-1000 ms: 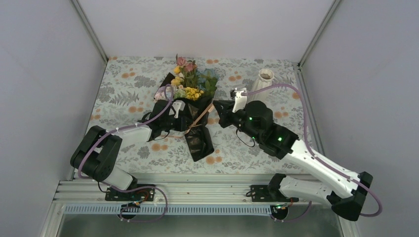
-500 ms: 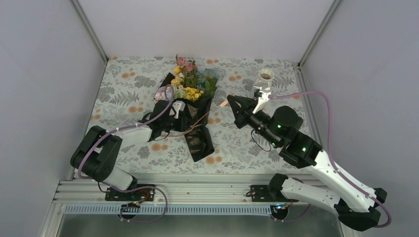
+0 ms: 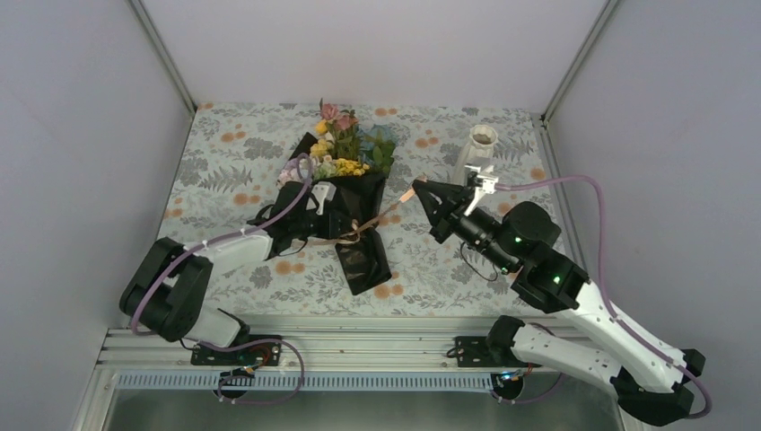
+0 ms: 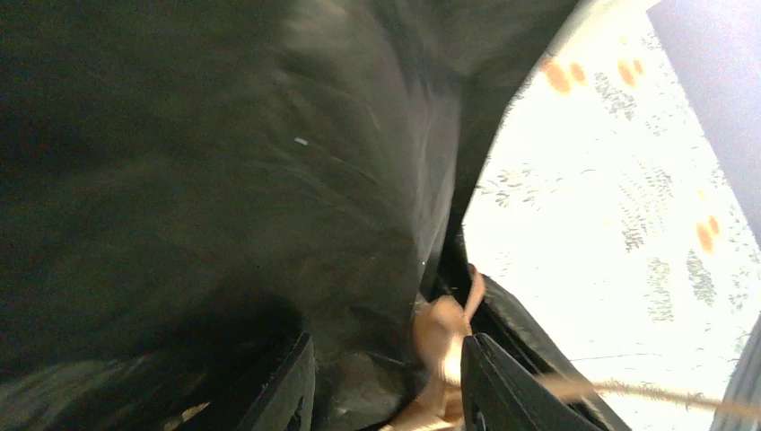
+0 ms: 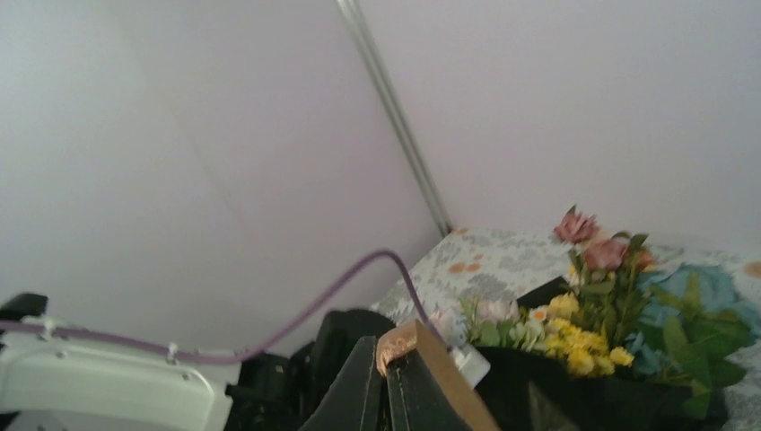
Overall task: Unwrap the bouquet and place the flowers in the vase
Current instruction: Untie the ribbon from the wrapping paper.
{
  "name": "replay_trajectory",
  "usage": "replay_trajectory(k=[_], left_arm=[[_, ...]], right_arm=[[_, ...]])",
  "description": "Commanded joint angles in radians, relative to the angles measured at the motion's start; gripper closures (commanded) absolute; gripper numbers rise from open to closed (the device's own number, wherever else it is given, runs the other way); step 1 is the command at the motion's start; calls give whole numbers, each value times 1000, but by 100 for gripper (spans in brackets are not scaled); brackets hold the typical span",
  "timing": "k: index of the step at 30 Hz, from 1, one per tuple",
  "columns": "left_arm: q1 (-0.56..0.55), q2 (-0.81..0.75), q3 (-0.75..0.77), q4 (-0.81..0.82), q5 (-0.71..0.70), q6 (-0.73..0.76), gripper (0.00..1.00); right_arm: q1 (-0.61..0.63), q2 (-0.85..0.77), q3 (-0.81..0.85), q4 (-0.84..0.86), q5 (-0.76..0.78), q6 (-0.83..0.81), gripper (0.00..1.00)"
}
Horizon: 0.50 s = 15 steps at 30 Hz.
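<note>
At the centre of the floral-print tablecloth (image 3: 224, 162) lies the black-wrapped bouquet of mixed artificial flowers (image 3: 348, 154). The left gripper (image 3: 328, 212) straddles its wrap with fingers partly apart, and whether they grip it is unclear. The right gripper (image 3: 418, 186) pinches the tan ribbon (image 3: 388, 209) by its end. The tall ribbed white vase (image 3: 478, 148) stands just behind.

The left arm (image 3: 224, 251) and the right arm (image 3: 583, 310) share one build: white link shells between bulky, rounded black joint housings. A lilac cable (image 3: 594, 193) runs along each arm in loose loops, fastened with small white ties. Small green lights (image 3: 518, 241) glow on the right arm's black joints. The left hand (image 4: 386, 386) and the right hand (image 5: 386, 364) are black, each with two tapering fingers.
</note>
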Motion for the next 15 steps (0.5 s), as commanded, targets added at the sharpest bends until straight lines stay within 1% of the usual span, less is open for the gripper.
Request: replay_trajectory(k=[1,3,8,10,15], left_arm=[[-5,-99,32,-49,4,-14,56],[-7,-135,45,-84,-15,-24,51],[-6,-257,48,-135,-42,-42,49],[-6,-312,65,-193,-68,-38,46],[-5,-416,145,-395,-249,14,40]], right_arm=[[9,48,-38,21,-101,-38,96],[10,77,-38,20,-157,-51,96],[10,178,-17,36,-342,-99,96],[9,230,-12,65,-400,-103,96],[12,384,26,169,-542,-65,96]])
